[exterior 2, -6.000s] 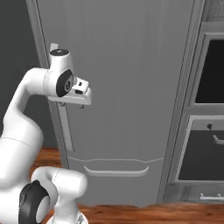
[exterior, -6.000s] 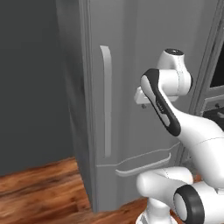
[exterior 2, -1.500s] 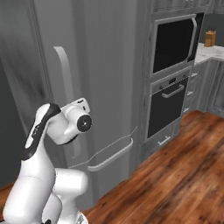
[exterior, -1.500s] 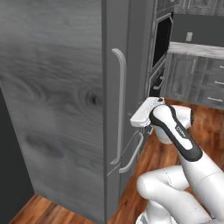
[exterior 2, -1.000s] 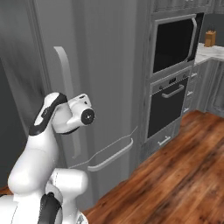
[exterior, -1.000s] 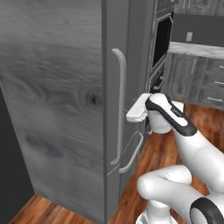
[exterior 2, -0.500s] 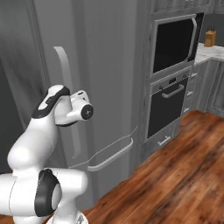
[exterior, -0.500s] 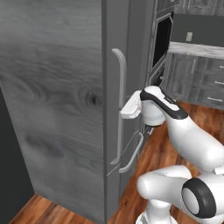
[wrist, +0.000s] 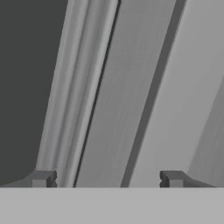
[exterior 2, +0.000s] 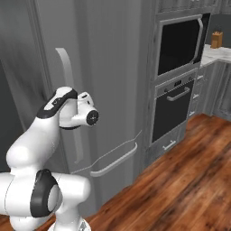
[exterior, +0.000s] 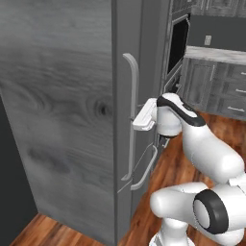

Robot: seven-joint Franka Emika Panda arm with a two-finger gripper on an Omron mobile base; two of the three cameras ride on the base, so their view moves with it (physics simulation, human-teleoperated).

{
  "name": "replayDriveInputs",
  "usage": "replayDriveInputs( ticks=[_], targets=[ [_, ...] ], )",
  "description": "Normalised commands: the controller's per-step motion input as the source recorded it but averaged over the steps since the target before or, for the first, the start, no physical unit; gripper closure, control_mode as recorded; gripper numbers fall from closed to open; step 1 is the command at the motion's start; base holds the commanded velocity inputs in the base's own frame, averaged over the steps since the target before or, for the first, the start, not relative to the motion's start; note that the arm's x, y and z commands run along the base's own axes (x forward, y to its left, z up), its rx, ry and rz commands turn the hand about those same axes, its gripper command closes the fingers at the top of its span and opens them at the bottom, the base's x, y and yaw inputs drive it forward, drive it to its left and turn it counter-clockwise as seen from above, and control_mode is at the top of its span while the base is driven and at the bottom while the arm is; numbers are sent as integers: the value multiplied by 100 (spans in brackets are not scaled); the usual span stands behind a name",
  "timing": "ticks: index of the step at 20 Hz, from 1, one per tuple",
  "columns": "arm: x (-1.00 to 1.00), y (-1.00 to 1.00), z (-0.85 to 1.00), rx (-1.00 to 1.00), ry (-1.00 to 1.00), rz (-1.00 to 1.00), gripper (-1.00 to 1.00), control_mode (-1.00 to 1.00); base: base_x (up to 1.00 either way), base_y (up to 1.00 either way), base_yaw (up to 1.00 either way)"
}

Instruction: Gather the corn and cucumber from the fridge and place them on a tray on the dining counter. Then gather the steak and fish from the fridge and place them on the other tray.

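Note:
The fridge (exterior: 72,120) is a tall grey cabinet and its door is shut. Its pale vertical handle (exterior: 133,77) runs down the door's edge. My gripper (exterior: 137,124) is up against the middle of that bar. In the hand view the handle (wrist: 131,87) runs behind my right fingertip, with no gap on that side, so the gripper (wrist: 108,178) is open but not around it. The corn, cucumber, steak and fish are hidden behind the shut door. The trays and the dining counter are out of view.
A curved drawer handle (exterior 2: 113,162) crosses the fridge's lower front. A black wall oven (exterior 2: 178,45) and a lower oven (exterior 2: 173,113) stand right of the fridge. Grey cabinets (exterior: 221,86) line the far wall. Wood floor (exterior 2: 180,189) lies open to the right.
Over the last second the hand has barely moved at the handle, and its fingers are not around the bar. The door has not moved.

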Motion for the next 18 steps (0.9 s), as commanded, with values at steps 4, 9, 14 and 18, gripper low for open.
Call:
replayDriveInputs(
  ticks=[4, 9, 14, 18],
  targets=[
    [4, -12, 0, 0, -4, 0, -100, -100, 0, 0, 0],
    [3, -9, 0, 1, 0, 0, -100, -100, 0, 0, 0],
    [28, -11, 0, 6, 3, 0, -100, -100, 0, 0, 0],
    [40, 1, 0, 6, 7, 1, -100, -100, 0, 0, 0]
  ],
)
